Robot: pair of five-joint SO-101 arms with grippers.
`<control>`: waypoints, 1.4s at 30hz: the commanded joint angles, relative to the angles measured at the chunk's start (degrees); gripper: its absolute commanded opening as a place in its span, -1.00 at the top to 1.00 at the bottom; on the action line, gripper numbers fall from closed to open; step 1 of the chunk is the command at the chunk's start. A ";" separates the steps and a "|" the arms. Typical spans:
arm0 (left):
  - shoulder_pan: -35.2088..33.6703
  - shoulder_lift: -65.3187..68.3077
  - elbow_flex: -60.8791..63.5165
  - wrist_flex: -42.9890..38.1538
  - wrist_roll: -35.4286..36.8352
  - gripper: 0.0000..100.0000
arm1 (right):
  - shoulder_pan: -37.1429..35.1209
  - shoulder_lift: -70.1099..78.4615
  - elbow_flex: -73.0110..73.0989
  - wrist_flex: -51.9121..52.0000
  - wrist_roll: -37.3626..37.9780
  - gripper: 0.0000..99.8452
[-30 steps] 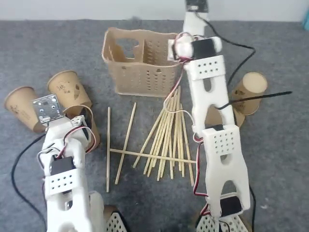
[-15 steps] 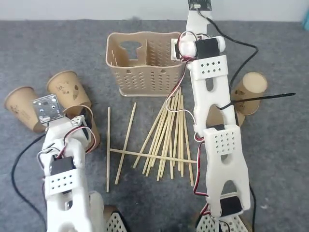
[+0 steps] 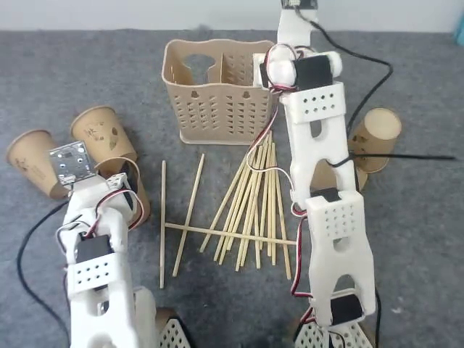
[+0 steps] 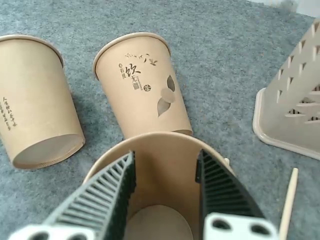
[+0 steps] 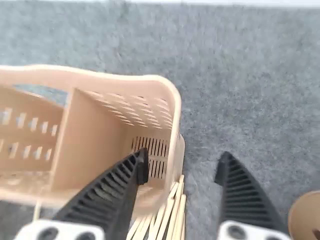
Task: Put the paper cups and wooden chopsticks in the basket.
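Observation:
The tan slotted basket (image 3: 217, 109) stands upright at the back of the grey mat. My right gripper (image 3: 263, 69) is open astride its right wall: in the right wrist view one finger (image 5: 135, 172) is inside the basket (image 5: 100, 125) and the other is outside. Wooden chopsticks (image 3: 254, 203) lie scattered in front of the basket. My left gripper (image 4: 165, 156) is open at the mouth of a paper cup (image 4: 160, 200) lying on its side. Two more cups (image 4: 142, 85) (image 4: 35, 110) lie just beyond it.
Another paper cup (image 3: 377, 138) lies at the right of the mat, and one more (image 3: 319, 174) is partly hidden under the right arm. A black cable (image 3: 406, 154) crosses above the right cup. Two loose chopsticks (image 3: 181, 210) lie apart, left of the pile.
The right arm has shifted the basket to the right and stood it upright from a tilt. The left arm and its cups have not moved.

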 commanded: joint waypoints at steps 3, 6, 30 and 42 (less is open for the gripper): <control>0.09 2.29 0.31 -0.70 -0.79 0.60 | 0.04 -12.62 -2.11 6.99 0.44 0.73; 0.09 2.29 0.31 -0.70 -0.79 0.60 | 2.15 -16.75 1.41 7.08 0.44 0.81; -0.09 2.20 0.31 -0.53 -0.79 0.60 | 7.87 -46.81 85.10 -15.43 0.35 0.88; 0.09 2.02 0.31 -0.62 -0.79 0.60 | 3.21 -46.73 89.93 -28.26 0.26 0.97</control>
